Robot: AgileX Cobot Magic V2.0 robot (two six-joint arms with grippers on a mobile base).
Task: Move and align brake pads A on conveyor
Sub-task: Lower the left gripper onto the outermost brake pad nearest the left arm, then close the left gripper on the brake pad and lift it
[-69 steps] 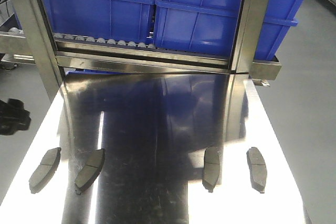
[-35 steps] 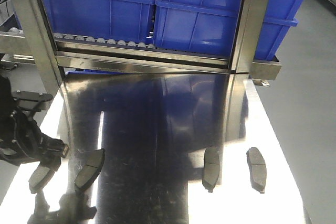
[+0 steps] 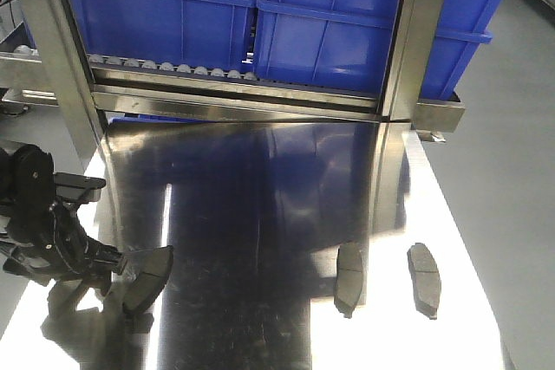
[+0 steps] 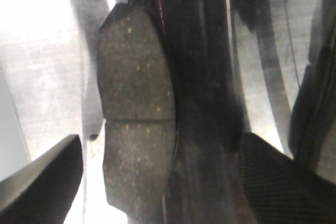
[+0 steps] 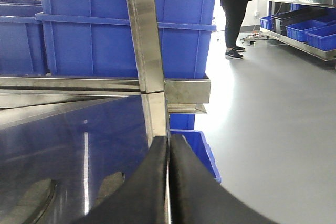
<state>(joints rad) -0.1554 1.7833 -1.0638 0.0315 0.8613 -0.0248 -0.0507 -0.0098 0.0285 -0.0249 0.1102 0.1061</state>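
Four dark grey brake pads A lie on the shiny steel tabletop [image 3: 260,214]. Two sit at the right [image 3: 349,276] [image 3: 424,277] and two at the left. My left gripper [image 3: 104,270] hangs low over the leftmost pad [image 3: 59,301] and hides its upper end; the second left pad [image 3: 149,276] lies just beside it. In the left wrist view a pad [image 4: 136,108] lies flat between the open fingers [image 4: 44,182], untouched. My right gripper [image 5: 168,142] is shut on nothing, pointing level short of the table's right side, with two pads [image 5: 113,184] [image 5: 26,203] ahead and to its left. The tabletop is the conveyor.
A steel roller rack [image 3: 234,97] with blue bins [image 3: 347,23] stands across the far edge of the table, with upright steel posts [image 3: 408,41]. The table's left and right edges drop to grey floor. A person [image 5: 235,9] stands far off at the right.
My left arm came in from the left edge and moved right and down over the leftmost pad. The four pads have not moved.
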